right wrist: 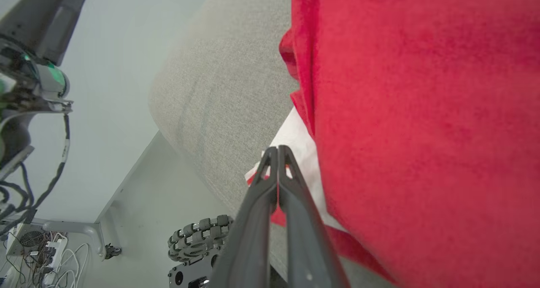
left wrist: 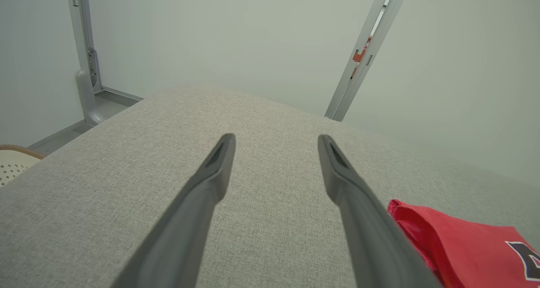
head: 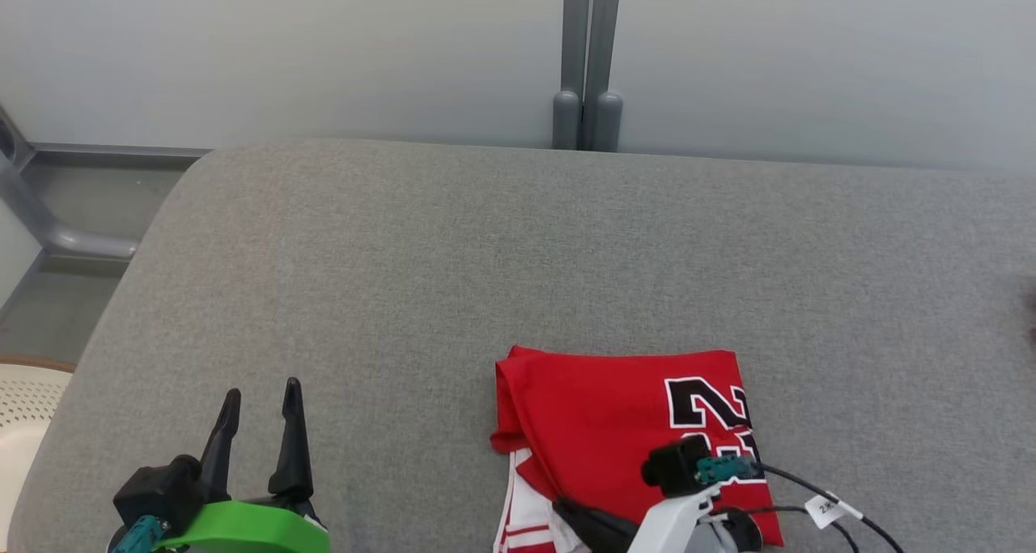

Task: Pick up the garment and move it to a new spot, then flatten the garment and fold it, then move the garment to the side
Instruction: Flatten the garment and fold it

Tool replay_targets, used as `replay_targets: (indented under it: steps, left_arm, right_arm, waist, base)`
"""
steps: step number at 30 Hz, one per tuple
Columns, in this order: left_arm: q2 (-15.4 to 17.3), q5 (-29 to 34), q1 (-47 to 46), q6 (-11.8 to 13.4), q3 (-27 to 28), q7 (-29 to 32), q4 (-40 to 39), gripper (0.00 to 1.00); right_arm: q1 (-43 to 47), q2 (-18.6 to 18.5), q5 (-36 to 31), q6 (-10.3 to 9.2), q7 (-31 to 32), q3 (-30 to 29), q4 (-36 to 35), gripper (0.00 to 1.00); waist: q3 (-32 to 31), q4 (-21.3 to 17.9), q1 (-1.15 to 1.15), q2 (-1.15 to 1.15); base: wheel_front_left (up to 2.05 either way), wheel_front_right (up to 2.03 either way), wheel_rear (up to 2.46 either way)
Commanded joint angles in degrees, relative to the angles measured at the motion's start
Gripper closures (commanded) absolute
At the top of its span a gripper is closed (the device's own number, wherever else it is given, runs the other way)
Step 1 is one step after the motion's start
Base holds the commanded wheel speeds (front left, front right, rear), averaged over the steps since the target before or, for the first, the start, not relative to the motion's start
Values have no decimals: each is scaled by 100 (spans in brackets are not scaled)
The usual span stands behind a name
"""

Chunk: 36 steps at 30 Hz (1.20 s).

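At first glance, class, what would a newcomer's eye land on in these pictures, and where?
The folded red garment with a black-and-white numeral stands out, lying near the front edge of the grey padded surface, right of centre. The right gripper is shut at the garment's white striped near corner. The left gripper, on a bright green mount, stands open at the lower left, apart from the garment.

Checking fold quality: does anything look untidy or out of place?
Yes. A white striped section pokes out from under the folded red garment at its near left corner, by the shut right claw, so the fold looks uneven.
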Motion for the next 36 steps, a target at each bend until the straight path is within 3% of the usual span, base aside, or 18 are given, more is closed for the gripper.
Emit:
replay_targets:
  steps: [1,9,10,12,18,25,36]
  left_arm:
    - [9,44,0,22,21,-13,-31,0]
    - [-28,90,77,21,110,-14,-137,0]
    - [-31,93,92,24,130,-14,-153,0]
    - [-47,115,114,18,166,-14,-194,0]
    - [-122,169,158,-23,302,-14,-367,0]
    - [-208,302,203,-76,412,-14,-504,0]
    - [-311,512,306,-153,650,-14,-609,0]
  right_arm:
    - [-99,-121,95,2,-148,8,-81,100]
    - [-466,-815,222,2,-1180,-593,-624,99]
    - [-497,-906,180,2,-1279,-705,-656,73]
    - [-533,-1062,91,2,-1470,-990,-708,0]
    - [-500,-1234,-521,2,-1801,-1968,-769,0]
    - [-134,-973,-1356,2,-1901,-3031,-768,0]
    - [424,-569,-2110,2,-1912,-3765,-712,0]
  waist:
    - [-7,-40,0,0]
    - [-36,-242,0,0]
    - [-45,-276,0,0]
    - [-63,-348,0,0]
    - [-101,-598,0,0]
    - [-62,-882,0,0]
    - [-16,-1210,0,0]
  base:
    - [0,0,0]
    - [0,0,0]
    - [0,0,0]
    - [0,0,0]
    - [0,0,0]
    - [0,0,0]
    - [0,0,0]
